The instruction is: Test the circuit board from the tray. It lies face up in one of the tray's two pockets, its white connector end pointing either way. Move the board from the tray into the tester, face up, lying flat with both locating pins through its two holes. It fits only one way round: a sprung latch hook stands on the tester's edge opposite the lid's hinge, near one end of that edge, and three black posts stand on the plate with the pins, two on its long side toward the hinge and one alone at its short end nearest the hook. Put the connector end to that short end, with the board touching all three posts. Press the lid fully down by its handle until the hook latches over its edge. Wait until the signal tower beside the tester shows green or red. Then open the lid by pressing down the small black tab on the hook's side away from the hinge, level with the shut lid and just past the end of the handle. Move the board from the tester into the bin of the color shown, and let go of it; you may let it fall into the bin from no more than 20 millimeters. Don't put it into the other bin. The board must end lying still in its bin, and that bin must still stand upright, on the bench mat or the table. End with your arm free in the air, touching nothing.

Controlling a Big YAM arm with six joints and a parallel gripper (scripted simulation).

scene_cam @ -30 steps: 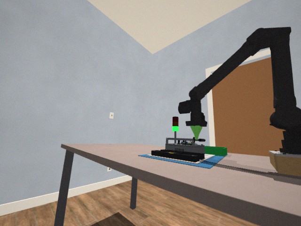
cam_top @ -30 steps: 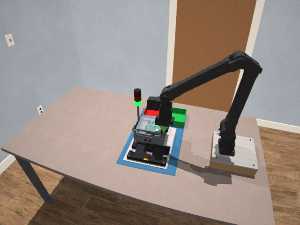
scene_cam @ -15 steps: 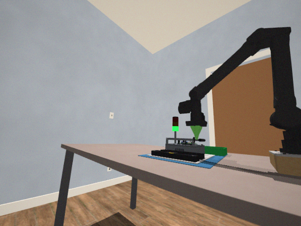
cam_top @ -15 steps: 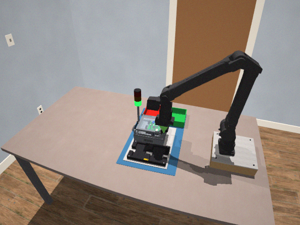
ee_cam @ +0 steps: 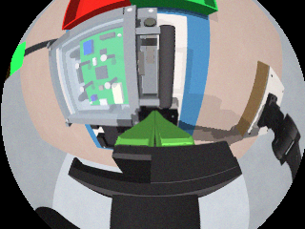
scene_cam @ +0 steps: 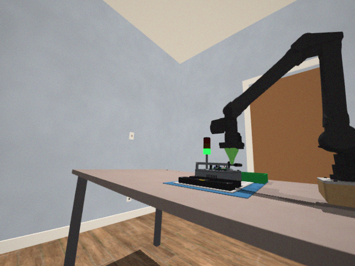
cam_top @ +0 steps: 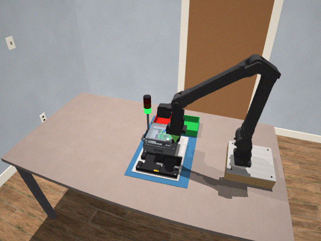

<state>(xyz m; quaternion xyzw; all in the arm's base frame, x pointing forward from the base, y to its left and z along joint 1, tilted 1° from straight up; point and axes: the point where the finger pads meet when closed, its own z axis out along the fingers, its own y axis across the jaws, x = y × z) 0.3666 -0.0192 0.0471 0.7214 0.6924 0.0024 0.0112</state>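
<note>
The green circuit board (cam_top: 162, 135) (ee_cam: 98, 75) lies inside the grey tester (cam_top: 158, 149) (scene_cam: 217, 173) under its clear lid, which lies flat and shut. The signal tower (cam_top: 147, 110) (scene_cam: 206, 151) (ee_cam: 18, 59) beside the tester glows green. My gripper (cam_top: 176, 141) (scene_cam: 231, 163) (ee_cam: 154, 114) is shut on nothing and points straight down. Its green fingertips sit at the tester's edge away from the tower, at lid height, by the end of the lid handle (ee_cam: 148, 64). I cannot tell whether they touch. The green bin (cam_top: 192, 126) (scene_cam: 254, 177) and red bin (cam_top: 161, 120) (ee_cam: 95, 2) stand behind the tester.
The black tray (cam_top: 158, 166) (scene_cam: 206, 181) lies in front of the tester on the blue mat (cam_top: 187, 165) (scene_cam: 247, 192) (ee_cam: 198, 57), its pockets without a board. The arm's base block (cam_top: 260, 167) stands at the table's right side.
</note>
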